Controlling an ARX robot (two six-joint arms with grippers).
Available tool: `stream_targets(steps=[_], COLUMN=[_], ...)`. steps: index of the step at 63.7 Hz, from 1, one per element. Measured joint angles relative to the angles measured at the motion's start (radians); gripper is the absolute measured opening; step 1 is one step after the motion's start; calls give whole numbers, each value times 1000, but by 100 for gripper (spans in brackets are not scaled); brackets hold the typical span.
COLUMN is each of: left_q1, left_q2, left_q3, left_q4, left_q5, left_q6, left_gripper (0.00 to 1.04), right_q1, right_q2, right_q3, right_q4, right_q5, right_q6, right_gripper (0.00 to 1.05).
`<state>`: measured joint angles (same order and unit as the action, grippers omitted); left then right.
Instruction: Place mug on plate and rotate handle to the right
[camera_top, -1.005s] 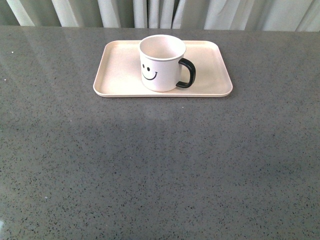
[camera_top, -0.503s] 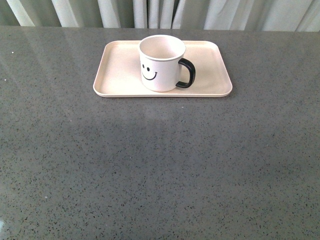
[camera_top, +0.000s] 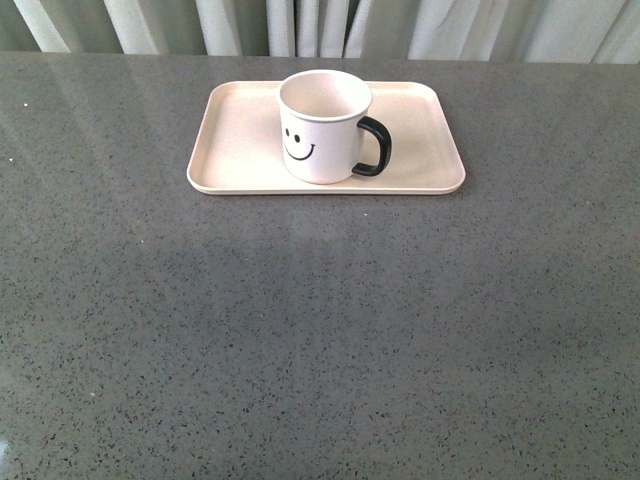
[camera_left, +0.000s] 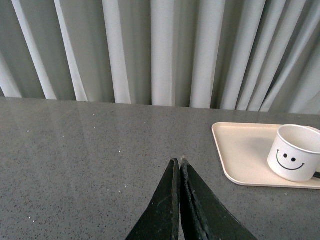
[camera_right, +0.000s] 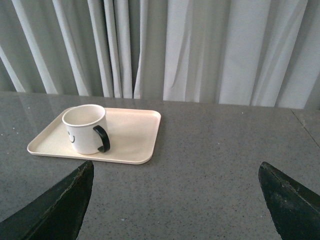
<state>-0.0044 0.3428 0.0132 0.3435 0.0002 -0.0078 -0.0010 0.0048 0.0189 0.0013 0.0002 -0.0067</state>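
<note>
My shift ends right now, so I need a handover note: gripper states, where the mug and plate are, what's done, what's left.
Left gripper: shut, empty, short of the plate.
Right gripper: open, empty, well back from the mug.
The mug stands upright on the plate, handle pointing right in the front view.
Done: placing and handle turn both look complete.
Left: nothing apparent.

The mug (camera_top: 322, 135) stands on the plate (camera_top: 235, 150), about midway along it and nearer its front rim, with the handle (camera_top: 374, 147) on the mug's right side. The plate lies on the table (camera_top: 320, 330), towards the far edge, and the curtain (camera_top: 320, 25) hangs behind it. Plate and mug lie ahead of the left gripper (camera_left: 179, 162), off to its right. They lie ahead of the right gripper (camera_right: 176, 167) too, off to its left, well apart from both.
</note>
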Motion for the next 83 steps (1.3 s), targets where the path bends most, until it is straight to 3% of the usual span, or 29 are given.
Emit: stream_targets(steps=[36,42,62,68,83], left_q1=[0,0,2,2,2], left_q2=[-169,-304,-326,-326,-326], left_q3=[0,0,0,0,0], left_q4=[-169,-333,-344,-344,-344], left_q5=[0,0,-1,0,0], left_q6=[0,0,0,0,0], left_gripper=[1,1,1,22,63], right_q1=[0,0,0,0,0], right_q2=[0,0,0,0,0], right_q3=[0,0,0,0,0], right_q4=[0,0,0,0,0], right_q5=[0,0,0,0,0], right_q6=[0,0,0,0,0], right_gripper=[96,96,96,96,96])
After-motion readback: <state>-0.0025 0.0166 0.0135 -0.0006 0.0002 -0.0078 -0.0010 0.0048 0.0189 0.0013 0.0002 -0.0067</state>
